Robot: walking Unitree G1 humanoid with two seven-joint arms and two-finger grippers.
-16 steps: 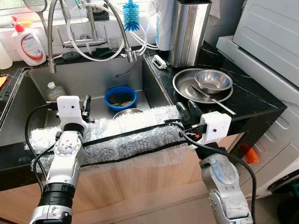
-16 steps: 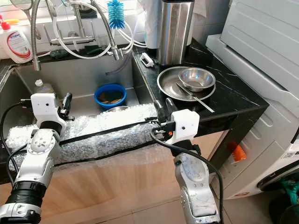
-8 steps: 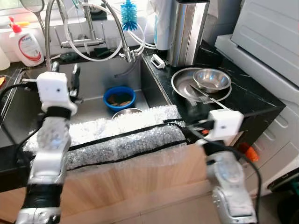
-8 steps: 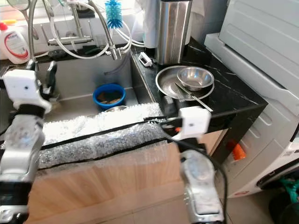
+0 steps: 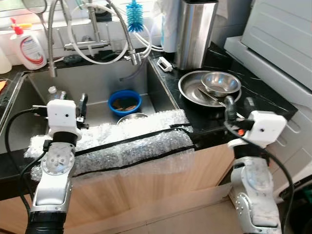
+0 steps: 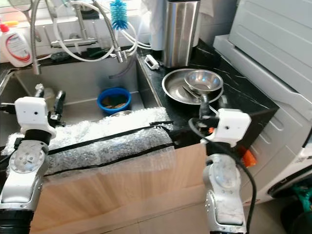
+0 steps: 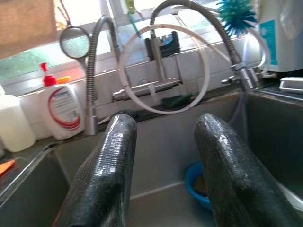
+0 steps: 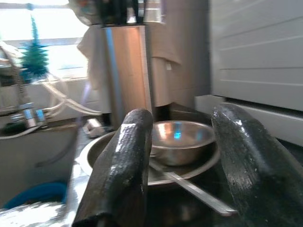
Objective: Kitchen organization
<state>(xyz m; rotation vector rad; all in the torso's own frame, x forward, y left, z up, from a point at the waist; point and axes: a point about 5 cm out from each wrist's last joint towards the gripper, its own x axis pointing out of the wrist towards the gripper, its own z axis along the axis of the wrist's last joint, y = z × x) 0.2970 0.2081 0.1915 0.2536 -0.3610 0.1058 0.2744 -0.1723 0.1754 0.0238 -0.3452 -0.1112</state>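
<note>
A long sheet of bubble wrap [image 5: 126, 146] with two black bands lies over the sink's front edge. My left gripper [image 5: 73, 100] is open just above its left part, pointing into the steel sink [image 5: 102, 78], with nothing between its fingers [image 7: 106, 165]. My right gripper [image 5: 239, 105] is open at the black counter's front edge, facing a steel bowl [image 8: 182, 135] on a steel plate [image 5: 192, 92] with a long utensil [image 8: 194, 189]. A blue bowl [image 5: 126, 102] sits in the sink.
A tall steel canister [image 5: 195, 31] stands behind the plate. A soap bottle [image 5: 31, 46], hoses, a faucet and a blue brush [image 5: 136, 9] line the sink's back. A small bottle [image 5: 51, 90] stands in the sink. A white appliance [image 5: 282, 39] is on the right.
My right gripper has swung right, away from the bubble wrap's end, to the counter in front of the plate. My left gripper rose over the sink, then came back down near the wrap.
</note>
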